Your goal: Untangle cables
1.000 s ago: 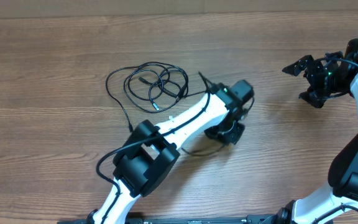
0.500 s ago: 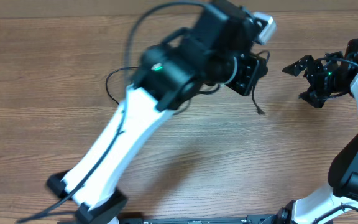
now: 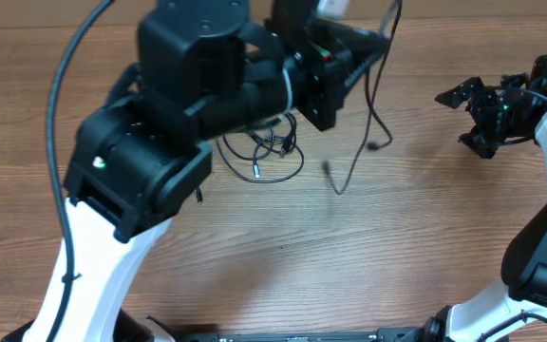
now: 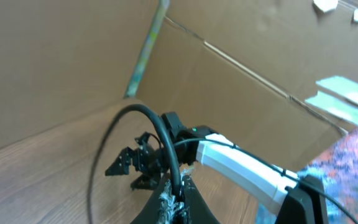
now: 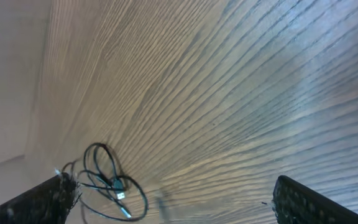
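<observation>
Because my left arm is raised high toward the overhead camera, it fills much of that view. My left gripper is clamped on one strand of the cables, which hangs from the pinch in two thin tails over the wooden table. I judge the height is meant to draw this strand up and out of the knot, and I cannot tell whether its ends touch the wood. The tangle of remaining cables lies on the table, half hidden under my arm, so I cannot see whether the raised strand is free of it. My right gripper sits well apart at the right edge, jaws spread wide and holding nothing, probably placed to take a loose end. In the left wrist view my fingers are cut off by the bottom edge, closed on the strand, which arcs up and over to the left. Beyond it are my right arm and a cardboard wall; the tangle is out of frame. In the right wrist view my two fingertips sit in the bottom corners, far apart and with nothing between them. The tangle shows small at lower left, and a faint streak beside it may be the hanging strand.
</observation>
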`<state>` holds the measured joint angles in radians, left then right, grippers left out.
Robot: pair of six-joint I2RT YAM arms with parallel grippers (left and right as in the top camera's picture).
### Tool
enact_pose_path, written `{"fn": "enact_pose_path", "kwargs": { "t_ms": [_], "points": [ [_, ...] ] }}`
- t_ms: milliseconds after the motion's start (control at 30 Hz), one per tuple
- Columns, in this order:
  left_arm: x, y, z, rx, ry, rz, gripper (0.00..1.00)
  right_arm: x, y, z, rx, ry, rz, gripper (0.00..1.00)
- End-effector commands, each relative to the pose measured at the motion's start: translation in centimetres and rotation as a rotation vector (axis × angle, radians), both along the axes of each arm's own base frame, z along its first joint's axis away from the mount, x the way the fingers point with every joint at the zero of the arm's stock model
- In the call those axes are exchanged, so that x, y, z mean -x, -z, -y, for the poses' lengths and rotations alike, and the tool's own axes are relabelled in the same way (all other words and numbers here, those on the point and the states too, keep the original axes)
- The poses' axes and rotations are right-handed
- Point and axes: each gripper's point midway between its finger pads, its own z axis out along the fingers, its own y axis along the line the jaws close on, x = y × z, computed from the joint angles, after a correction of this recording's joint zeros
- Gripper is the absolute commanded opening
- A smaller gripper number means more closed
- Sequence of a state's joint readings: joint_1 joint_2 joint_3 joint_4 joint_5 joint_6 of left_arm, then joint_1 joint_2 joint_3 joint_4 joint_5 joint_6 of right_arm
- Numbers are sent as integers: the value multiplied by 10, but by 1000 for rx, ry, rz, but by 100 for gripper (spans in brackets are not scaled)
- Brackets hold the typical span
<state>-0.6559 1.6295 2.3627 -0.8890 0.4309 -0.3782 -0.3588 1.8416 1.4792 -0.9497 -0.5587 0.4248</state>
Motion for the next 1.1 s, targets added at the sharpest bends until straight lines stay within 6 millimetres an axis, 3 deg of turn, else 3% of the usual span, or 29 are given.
{"fn": "enact_pose_path", "kwargs": {
  "t_ms": [0, 67, 100, 167, 300, 400, 500, 667, 800, 933, 1067],
  "points": [
    [8, -25, -22, 86, -38, -18, 4, 10, -19, -32, -233, 1, -43, 100],
    [2, -25, -31, 90, -67, -28, 4, 22, -36, -59, -373, -99, -24, 97],
    [-1, -22, -35, 84, -81, -42, 4, 25, -51, -78, -420, -242, 85, 82],
    [-4, -11, -39, 64, -101, -91, 4, 37, -67, -105, -469, -410, 193, 82],
    [-10, 6, -47, 16, -168, -141, 4, 52, -81, -115, -443, -487, 240, 83],
    [-9, 13, -48, 12, -173, -190, 4, 77, -122, -135, -316, -674, 450, 86],
    [0, 7, -40, 61, -112, -235, 4, 92, -153, -154, -232, -779, 592, 100],
    [9, 5, -34, 96, -63, -294, 4, 90, -207, -177, -135, -836, 835, 100],
    [13, 0, -31, 127, -37, -322, 4, 84, -215, -178, -156, -816, 855, 100],
    [20, -8, -27, 155, 15, -325, 4, 92, -215, -199, -141, -919, 910, 100],
    [26, -18, -23, 199, 63, -340, 4, 85, -201, -229, -40, -984, 900, 100]
  ]
}}
